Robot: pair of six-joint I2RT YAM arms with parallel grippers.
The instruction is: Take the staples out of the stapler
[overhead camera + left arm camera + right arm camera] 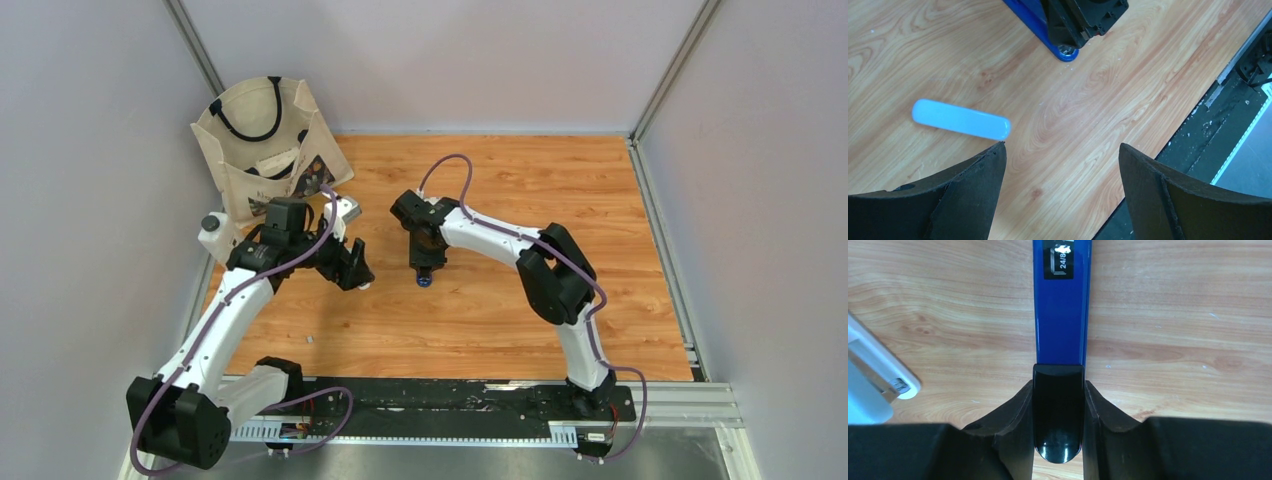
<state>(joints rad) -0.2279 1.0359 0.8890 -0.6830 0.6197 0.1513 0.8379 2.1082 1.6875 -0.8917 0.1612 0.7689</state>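
Observation:
My right gripper (425,262) is shut on the black front end of a blue stapler (1060,315), which lies lengthwise between its fingers (1015,410) on the wooden table. The stapler's blue end also shows in the top view (424,281) and in the left wrist view (1064,51). My left gripper (357,270) is open and empty, just left of the stapler, above bare wood (1060,150). No staples show clearly. A tiny grey speck (310,340) lies near the front left, too small to tell what it is.
A pale blue-white oblong bar (960,120) lies on the table beside my left fingertip; it also shows in the right wrist view (875,382). A cream tote bag (265,140) stands at the back left, with a white object (211,235) beside it. The table's black front rail (1198,135) is near.

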